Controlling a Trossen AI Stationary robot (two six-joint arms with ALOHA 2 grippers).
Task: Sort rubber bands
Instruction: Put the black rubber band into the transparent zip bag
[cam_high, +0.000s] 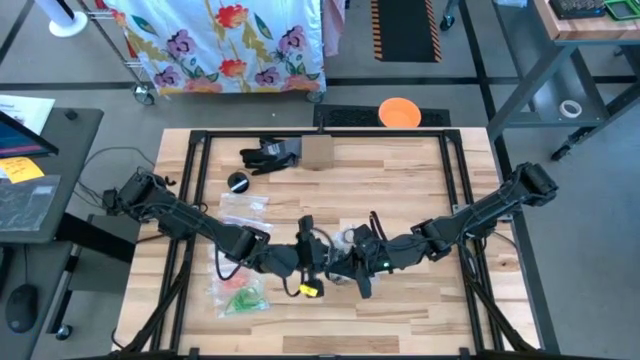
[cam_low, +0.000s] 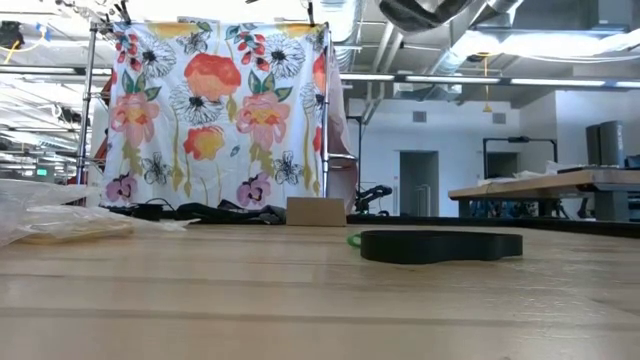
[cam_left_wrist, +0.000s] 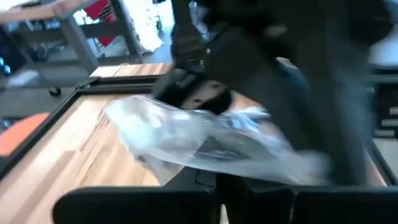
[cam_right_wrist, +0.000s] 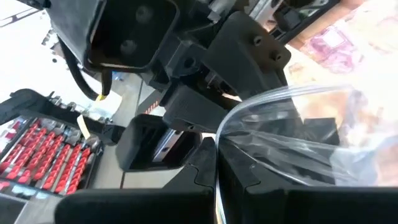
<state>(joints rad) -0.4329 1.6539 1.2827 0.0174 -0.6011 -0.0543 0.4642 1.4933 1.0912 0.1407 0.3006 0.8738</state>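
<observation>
Both arms meet over the middle of the table. My left gripper (cam_high: 322, 262) and my right gripper (cam_high: 352, 258) face each other, both shut, but only the right one holds the clear plastic bag (cam_high: 345, 238) up between them. The bag shows in the left wrist view (cam_left_wrist: 205, 137) and in the right wrist view (cam_right_wrist: 298, 143); I cannot tell whether anything is inside it. Green and red rubber bands (cam_high: 240, 297) lie inside a clear zip bag on the table's near left. Another zip bag (cam_high: 245, 207) lies flat farther back. My left gripper is shut and empty, close to the clear bag, coming nearly level from the table's left. The bag spreads out crumpled beyond the fingers toward the other gripper, off the table. My right gripper pinches the bag's curved edge (cam_right_wrist: 219, 146) between its two fingers, coming nearly level from the table's right. The film bulges away from the fingers toward the left gripper, clear of the table.
At the table's far side are a cardboard box (cam_high: 317, 150), a black bundle (cam_high: 268, 155) and a small black round thing (cam_high: 238, 181). A yellow-and-black piece (cam_high: 310, 290) hangs below the left gripper. An orange disc (cam_high: 399, 112) lies beyond the far edge. A flat black object (cam_low: 440, 245) lies on the wood.
</observation>
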